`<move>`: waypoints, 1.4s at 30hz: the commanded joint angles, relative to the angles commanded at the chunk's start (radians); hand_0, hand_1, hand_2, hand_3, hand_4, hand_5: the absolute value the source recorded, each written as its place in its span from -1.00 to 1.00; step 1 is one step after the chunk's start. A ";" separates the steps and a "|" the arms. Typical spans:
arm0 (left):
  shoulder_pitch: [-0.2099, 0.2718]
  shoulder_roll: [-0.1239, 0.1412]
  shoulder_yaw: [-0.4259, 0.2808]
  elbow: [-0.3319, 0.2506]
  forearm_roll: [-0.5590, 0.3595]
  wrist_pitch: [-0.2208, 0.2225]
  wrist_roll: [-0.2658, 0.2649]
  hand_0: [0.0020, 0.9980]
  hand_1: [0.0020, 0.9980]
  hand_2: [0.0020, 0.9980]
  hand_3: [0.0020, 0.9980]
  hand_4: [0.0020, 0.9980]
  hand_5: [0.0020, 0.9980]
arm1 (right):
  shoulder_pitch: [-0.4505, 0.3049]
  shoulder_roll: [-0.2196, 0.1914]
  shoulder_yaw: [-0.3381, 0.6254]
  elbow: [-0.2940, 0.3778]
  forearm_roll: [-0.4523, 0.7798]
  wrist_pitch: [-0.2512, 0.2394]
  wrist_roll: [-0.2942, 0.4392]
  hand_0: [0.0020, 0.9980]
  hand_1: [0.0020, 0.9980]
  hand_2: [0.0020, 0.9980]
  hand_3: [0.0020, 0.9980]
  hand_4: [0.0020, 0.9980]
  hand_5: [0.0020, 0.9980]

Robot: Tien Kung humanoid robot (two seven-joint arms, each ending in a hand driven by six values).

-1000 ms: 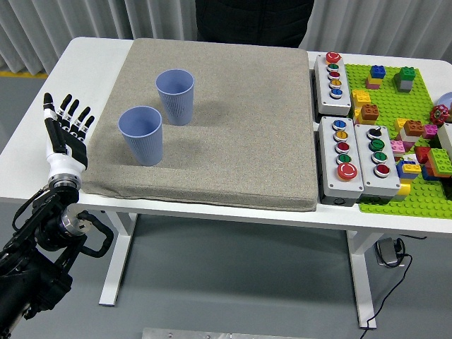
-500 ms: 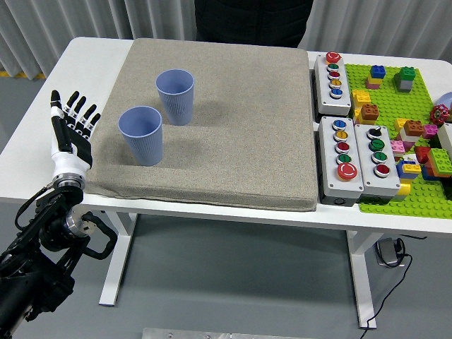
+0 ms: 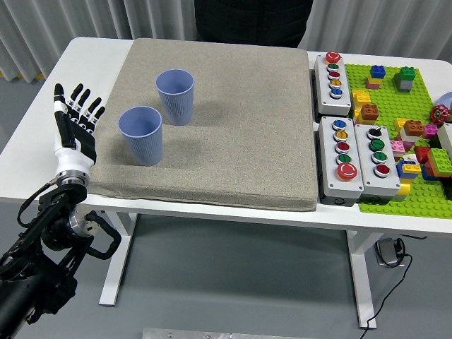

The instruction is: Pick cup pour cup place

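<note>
Left hand (image 3: 75, 129) is up at the left edge of the grey mat (image 3: 233, 127), fingers spread and pointing upward, holding nothing. Just to its right, not touching it, sits the nearer blue cup (image 3: 141, 135), upright and open end up. The second blue cup (image 3: 175, 97) stands a bit further right and back from the hand, also upright, close beside the first. Way off across the table are button boxes (image 3: 342, 141) and a green brick plate (image 3: 406, 134).
</note>
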 joint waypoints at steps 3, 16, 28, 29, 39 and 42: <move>0.006 -0.005 -0.002 -0.003 0.007 0.001 0.001 0.56 0.57 0.77 0.68 0.56 1.00 | -0.001 0.001 0.000 0.000 -0.002 0.000 -0.001 0.40 0.36 0.21 0.20 -0.94 -0.22; 0.014 -0.008 -0.005 -0.010 0.023 0.003 0.009 0.55 0.57 0.76 0.68 0.56 1.00 | -0.005 0.002 -0.002 0.000 -0.002 0.000 0.001 0.41 0.36 0.21 0.20 -0.94 -0.22; 0.011 -0.007 -0.007 -0.019 0.027 0.003 0.011 0.55 0.57 0.76 0.67 0.56 1.00 | -0.003 0.002 -0.001 0.000 0.002 -0.001 0.001 0.40 0.36 0.21 0.20 -0.95 -0.21; 0.011 -0.005 -0.009 -0.020 0.030 0.004 0.012 0.55 0.57 0.76 0.67 0.56 1.00 | -0.003 0.001 -0.002 -0.001 0.006 -0.002 0.002 0.40 0.36 0.21 0.20 -0.95 -0.21; 0.014 -0.003 -0.015 -0.021 0.040 0.007 0.014 0.55 0.57 0.76 0.67 0.56 1.00 | -0.003 0.004 0.000 0.000 0.007 -0.004 0.001 0.40 0.36 0.21 0.20 -0.95 -0.20; 0.014 -0.005 -0.016 -0.021 0.048 0.007 0.015 0.55 0.57 0.76 0.67 0.56 1.00 | -0.002 0.003 0.000 0.000 0.007 -0.004 0.001 0.40 0.36 0.21 0.20 -0.95 -0.20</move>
